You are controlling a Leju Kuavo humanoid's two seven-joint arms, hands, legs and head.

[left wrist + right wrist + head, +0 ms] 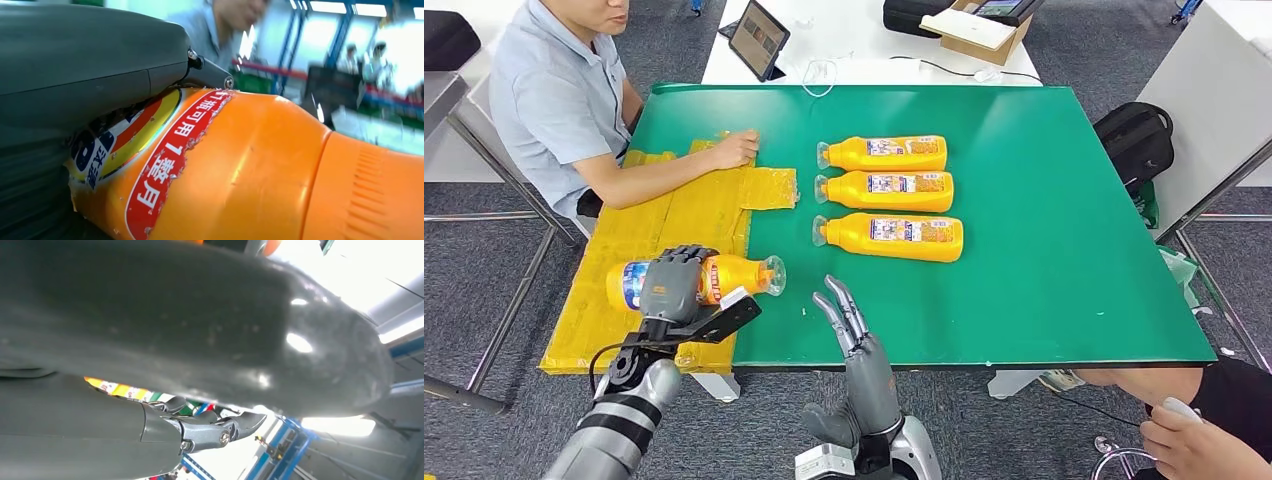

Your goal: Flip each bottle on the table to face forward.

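The left robot hand (672,283) grips an orange bottle (734,275); the right robot hand (849,325), just beside its cap, is open-fingered and empty.

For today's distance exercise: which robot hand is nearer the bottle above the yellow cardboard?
Left: the left hand grips that bottle; the right hand hovers apart, beside its cap.

Green table (1044,250), carrying three orange bottles (890,192) on their sides in a row near the middle, caps toward the left. Yellow taped sheet (664,225) covering the left part, with a fourth orange bottle (739,275) held in the air above it by the left hand.
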